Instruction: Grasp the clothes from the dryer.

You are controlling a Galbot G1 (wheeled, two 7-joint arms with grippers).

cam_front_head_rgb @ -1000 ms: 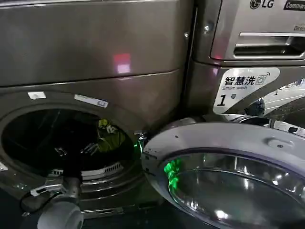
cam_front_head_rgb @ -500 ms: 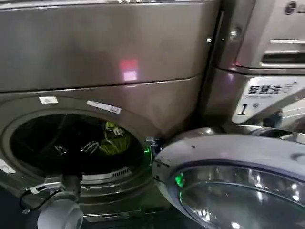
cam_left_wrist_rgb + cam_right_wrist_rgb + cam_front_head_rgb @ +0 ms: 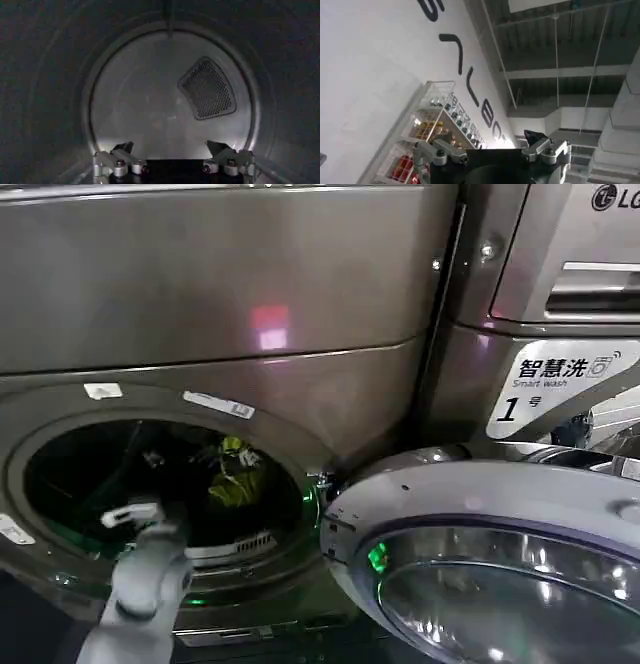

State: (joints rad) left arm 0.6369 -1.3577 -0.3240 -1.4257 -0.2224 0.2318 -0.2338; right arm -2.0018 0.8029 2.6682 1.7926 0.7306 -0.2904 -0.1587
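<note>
Inside the dryer (image 3: 230, 294), at the right of the dark drum, the clothes (image 3: 236, 476) lie as a yellow-green and dark heap, its long axis running roughly up and down, top end tipped toward the back wall. Reaching through the porthole to their left, the left tool (image 3: 172, 162) has its fingers spread and empty, facing the bare rear wall and mesh vent (image 3: 208, 88). Judged from this, a straight advance would miss the heap. The right tool (image 3: 492, 150), released, hangs idle facing a wall and shelves (image 3: 432, 130).
</note>
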